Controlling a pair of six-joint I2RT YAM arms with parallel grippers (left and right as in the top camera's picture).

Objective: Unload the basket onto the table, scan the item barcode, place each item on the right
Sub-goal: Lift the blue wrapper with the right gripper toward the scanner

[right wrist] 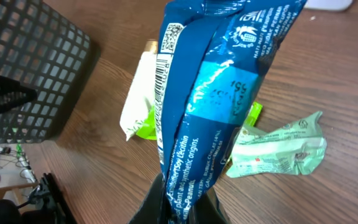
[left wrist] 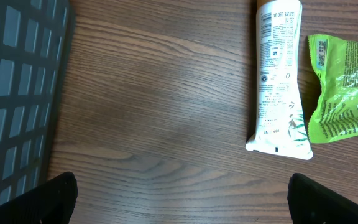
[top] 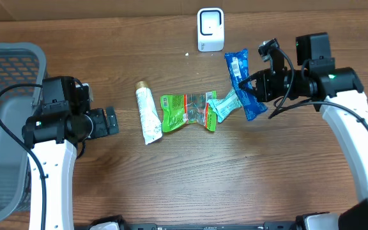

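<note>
Blue packet (top: 237, 73), one; wrappers (top: 174, 112), perhaps two.

We see: bag (right wrist: 216, 93) 2 blues, white print; tube (left wrist: 278, 74) white; pouch (left wrist: 344, 87) lime; wrapper (right wrist: 278, 149) mint; basket (top: 11, 50) grey grid; table (left wrist: 154, 93) brown woodgrain.
</note>
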